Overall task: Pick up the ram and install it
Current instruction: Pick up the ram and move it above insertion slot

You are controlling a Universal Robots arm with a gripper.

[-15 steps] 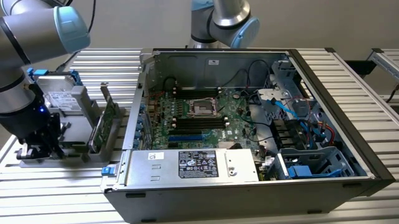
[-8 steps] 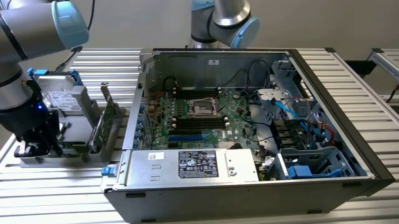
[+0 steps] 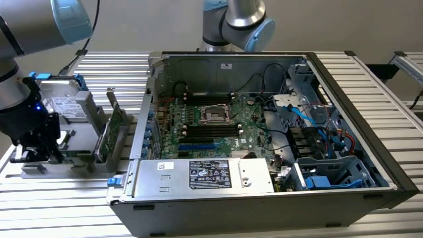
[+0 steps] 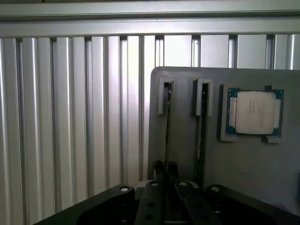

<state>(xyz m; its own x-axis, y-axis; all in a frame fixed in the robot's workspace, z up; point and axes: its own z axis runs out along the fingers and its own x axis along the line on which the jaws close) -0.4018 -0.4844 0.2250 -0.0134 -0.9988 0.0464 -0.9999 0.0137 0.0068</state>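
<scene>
While the pick-up is the step in hand, we see the gripper (image 3: 38, 148) low over the grey holder (image 3: 46, 171) at the lower left of the exterior view, on the ribbed counter (image 3: 66, 198) beside the open computer case (image 3: 343, 99). In the wrist view the ram (image 4: 167, 131) stands on edge in the holder slot farther from the processor (image 4: 255, 112), with a second stick (image 4: 201, 131) in the slot between them. The gripper lines up with that farther ram, right at its near end, yet we cannot tell whether the jaws are parted or clamped on it, or whether the lift has started. The ram is still at the holder, so we judge that the install is not yet begun. The motherboard (image 3: 211, 124) lies well apart, inside the case. The lift from here calls for a square hold on the thin board's faces and a straight pull along the slot, since any tilt could bind the ram against the slot walls or nudge the second stick.
</scene>
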